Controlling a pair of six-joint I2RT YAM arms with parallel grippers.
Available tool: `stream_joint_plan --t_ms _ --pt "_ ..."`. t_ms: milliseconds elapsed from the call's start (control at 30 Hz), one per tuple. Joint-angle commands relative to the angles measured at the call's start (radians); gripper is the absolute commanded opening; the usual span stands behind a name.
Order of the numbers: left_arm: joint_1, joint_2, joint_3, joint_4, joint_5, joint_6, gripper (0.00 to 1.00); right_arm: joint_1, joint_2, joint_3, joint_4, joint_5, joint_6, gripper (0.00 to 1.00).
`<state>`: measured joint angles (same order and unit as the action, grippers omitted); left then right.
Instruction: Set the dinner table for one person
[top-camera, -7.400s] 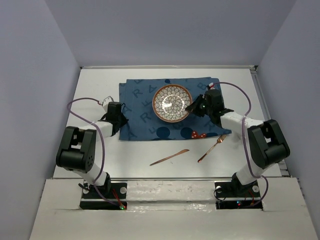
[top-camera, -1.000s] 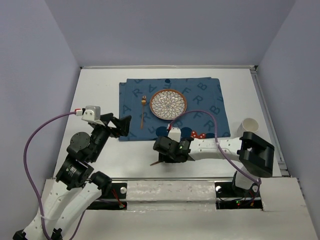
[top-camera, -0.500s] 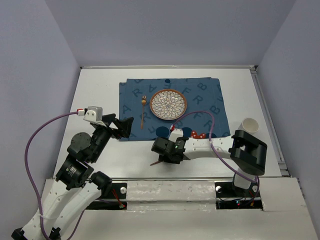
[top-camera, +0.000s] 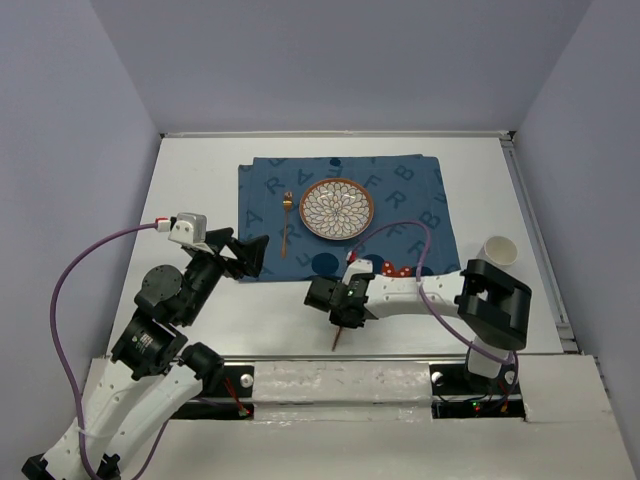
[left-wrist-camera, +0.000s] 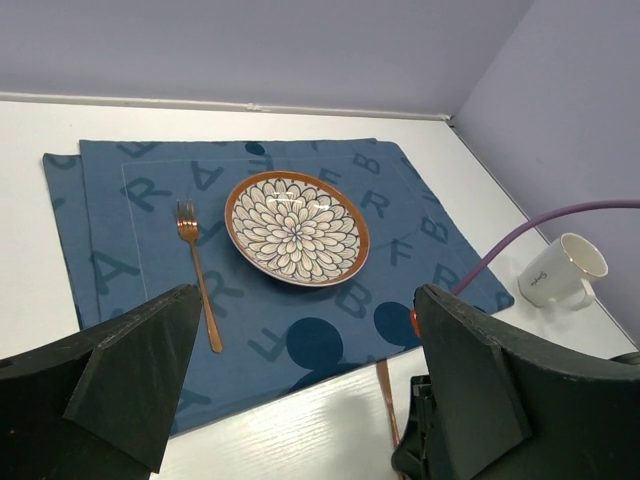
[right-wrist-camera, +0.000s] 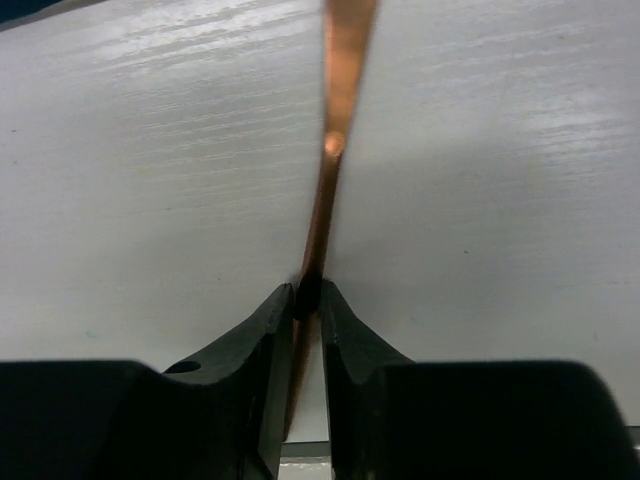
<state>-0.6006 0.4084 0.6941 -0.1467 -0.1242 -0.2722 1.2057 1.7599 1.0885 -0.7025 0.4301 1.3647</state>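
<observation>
My right gripper (top-camera: 341, 313) is shut on a thin copper knife (top-camera: 335, 341), low over the white dinner table (top-camera: 196, 180) just in front of the blue lettered placemat (top-camera: 405, 205). In the right wrist view the knife handle (right-wrist-camera: 340, 100) runs up from between the pinched fingertips (right-wrist-camera: 308, 291). A patterned plate (top-camera: 336, 208) sits on the mat, with a copper fork (top-camera: 286, 226) to its left. My left gripper (top-camera: 250, 255) hangs open and empty above the mat's near left corner; its wrist view shows the plate (left-wrist-camera: 295, 225), the fork (left-wrist-camera: 198, 275) and the knife (left-wrist-camera: 385, 392).
A white cup (top-camera: 497, 250) stands upright on the table right of the mat, also seen as the cup (left-wrist-camera: 560, 270) in the left wrist view. The right arm's purple cable (top-camera: 420, 250) arcs over the mat's near right part.
The right gripper's jaws have closed on the knife. The knife has swung from a slant toward the lower left to pointing at the near edge. The left arm is still.
</observation>
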Motion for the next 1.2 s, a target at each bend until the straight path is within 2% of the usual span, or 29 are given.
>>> stream_joint_plan --t_ms 0,133,233,367,467,500,533,567,600,633,667,733,800,833,933,1033,1167 --pt "-0.005 -0.006 0.005 0.055 0.009 0.002 0.98 0.008 -0.039 -0.067 -0.11 0.015 0.054 0.18" --pt "-0.005 -0.005 0.005 0.053 0.006 0.002 0.98 0.008 -0.117 -0.102 -0.136 0.041 0.083 0.0" --pt "-0.005 -0.002 0.005 0.055 0.006 0.004 0.98 0.008 -0.172 -0.101 -0.181 0.071 0.083 0.0" --pt "-0.004 -0.003 0.004 0.056 0.006 0.004 0.98 -0.007 -0.287 -0.062 -0.227 0.165 -0.001 0.0" --pt "-0.002 -0.003 0.005 0.056 0.005 0.007 0.98 -0.147 -0.373 -0.041 -0.192 0.217 -0.264 0.0" --pt "-0.002 -0.005 0.005 0.056 0.005 0.007 0.98 -0.199 -0.394 -0.047 -0.096 0.217 -0.348 0.0" --pt "-0.001 -0.006 0.007 0.056 0.005 0.01 0.98 -0.309 -0.436 -0.053 -0.025 0.185 -0.454 0.0" --pt "0.001 -0.006 0.005 0.056 0.005 0.01 0.98 -0.372 -0.459 -0.052 0.1 0.153 -0.64 0.0" --pt "0.002 -0.006 0.005 0.056 0.005 0.01 0.98 -0.435 -0.459 -0.052 0.101 0.107 -0.723 0.0" --pt "0.002 -0.006 0.004 0.058 0.006 0.01 0.99 -0.493 -0.464 -0.049 0.217 0.063 -0.807 0.0" --pt "0.002 -0.005 0.004 0.058 0.006 0.01 0.99 -0.606 -0.445 -0.03 0.256 -0.055 -0.926 0.0" --pt "0.01 -0.005 0.004 0.059 0.006 0.008 0.99 -0.731 -0.352 0.04 0.308 -0.214 -1.04 0.0" --pt "0.016 -0.002 0.004 0.059 0.005 0.01 0.99 -0.784 -0.268 0.091 0.324 -0.279 -1.094 0.0" --pt "0.018 -0.002 0.004 0.061 0.006 0.01 0.99 -0.804 -0.179 0.143 0.322 -0.353 -1.143 0.0" --pt "0.025 0.006 0.004 0.061 0.003 0.014 0.99 -0.841 -0.036 0.233 0.325 -0.422 -1.2 0.0" --pt "0.031 0.013 0.005 0.061 0.001 0.018 0.99 -0.865 0.042 0.292 0.33 -0.49 -1.217 0.0" --pt "0.039 0.018 0.005 0.061 -0.002 0.019 0.99 -0.886 0.128 0.361 0.322 -0.504 -1.21 0.0"
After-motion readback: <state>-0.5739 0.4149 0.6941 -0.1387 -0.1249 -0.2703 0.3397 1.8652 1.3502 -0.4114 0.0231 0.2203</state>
